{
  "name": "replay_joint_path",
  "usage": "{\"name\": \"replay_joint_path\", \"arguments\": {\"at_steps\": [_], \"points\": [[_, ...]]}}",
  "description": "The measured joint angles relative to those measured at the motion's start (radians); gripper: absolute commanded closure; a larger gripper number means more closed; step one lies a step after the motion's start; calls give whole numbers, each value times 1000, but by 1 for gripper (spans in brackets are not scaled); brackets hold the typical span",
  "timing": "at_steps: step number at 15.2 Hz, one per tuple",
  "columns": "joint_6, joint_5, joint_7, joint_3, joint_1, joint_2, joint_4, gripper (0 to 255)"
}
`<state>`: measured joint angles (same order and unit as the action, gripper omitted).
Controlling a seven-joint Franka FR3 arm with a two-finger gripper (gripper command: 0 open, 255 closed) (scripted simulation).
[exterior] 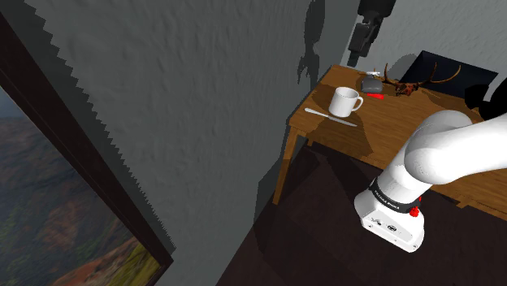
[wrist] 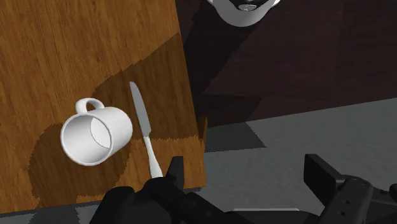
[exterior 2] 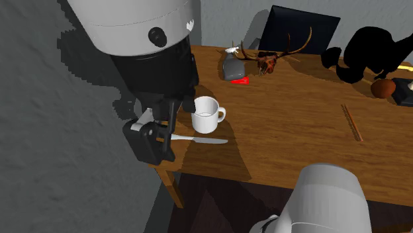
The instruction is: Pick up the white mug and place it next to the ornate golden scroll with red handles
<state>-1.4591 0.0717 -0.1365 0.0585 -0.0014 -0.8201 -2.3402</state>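
White and smooth all over, the mug [exterior: 345, 101] is shaped like a short round tube with one curved handle [wrist: 89, 104] on its side. It is seen standing upright and empty on the brown wooden bench [exterior: 382, 134], near the corner by the rough grey wall [exterior: 203, 97]. Wavy wood lines can be seen on the bench top.

One thin silver knife [exterior: 331, 118] is laid flat just beside the mug, between it and the bench's edge; the two do not seem to touch. One mug and one knife are counted at this end.

Farther along the bench, one dark skull with branching antlers [exterior 2: 271, 58] is set. Just beside it is one grey bottle [exterior 2: 231, 66] with a small red piece [exterior 2: 240, 80] at its foot. One thin brown stick [exterior 2: 352, 122] is laid well apart from the mug.

The black gripper [wrist: 248, 181] is held past the bench's corner, by the grey wall [wrist: 267, 124]. Its two blocky fingers [wrist: 321, 178] are spread wide apart and nothing is held between them. The mug is not touched by it.
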Motion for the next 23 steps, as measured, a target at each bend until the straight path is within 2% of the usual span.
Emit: {"name": "replay_joint_path", "arguments": {"at_steps": [4, 12, 17, 23], "points": [[-54, 30, -41, 41, -11, -3, -48, 0], [-286, 132, -181, 195, -54, 30, -207, 0], [-449, 190, -279, 312, -78, 121, -249, 0], [-674, 216, -405, 463, -72, 307, -255, 0]]}}
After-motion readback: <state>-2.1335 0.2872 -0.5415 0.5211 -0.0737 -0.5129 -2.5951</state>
